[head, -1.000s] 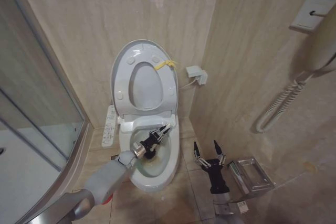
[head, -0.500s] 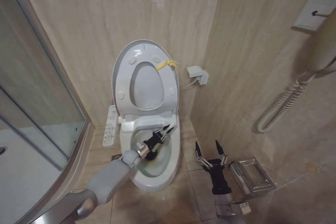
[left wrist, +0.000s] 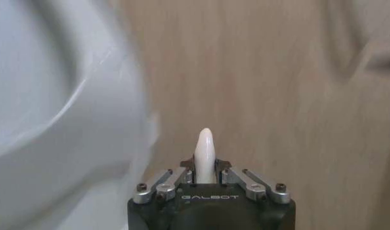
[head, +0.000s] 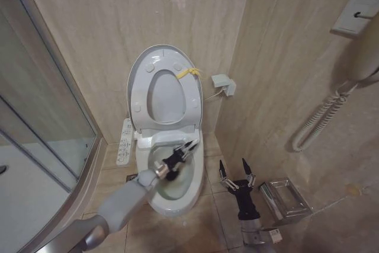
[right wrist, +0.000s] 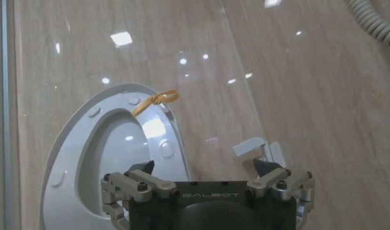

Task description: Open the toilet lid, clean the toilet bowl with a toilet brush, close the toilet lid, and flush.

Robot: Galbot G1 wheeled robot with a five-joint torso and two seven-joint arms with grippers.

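So my left gripper (head: 188, 148) is over the toilet bowl (head: 177, 197), fingers clamped on the white handle of the toilet brush (left wrist: 204, 154). The toilet lid (head: 164, 90) stands up against the wall. My right gripper (head: 235, 171) hangs beside the bowl, fingers spread apart, holding nothing.

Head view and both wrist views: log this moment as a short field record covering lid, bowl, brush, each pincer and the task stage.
toilet lid: raised upright against the wall, seat up with it, yellow tag at its top edge
toilet bowl: open, brownish stain inside
toilet brush: whitish handle clamped in the left pincer
left pincer: over the bowl opening, shut on the handle
right pincer: open, idle, beside the bowl above the floor
stage: lid open, brush at the bowl; closing and flushing not yet done
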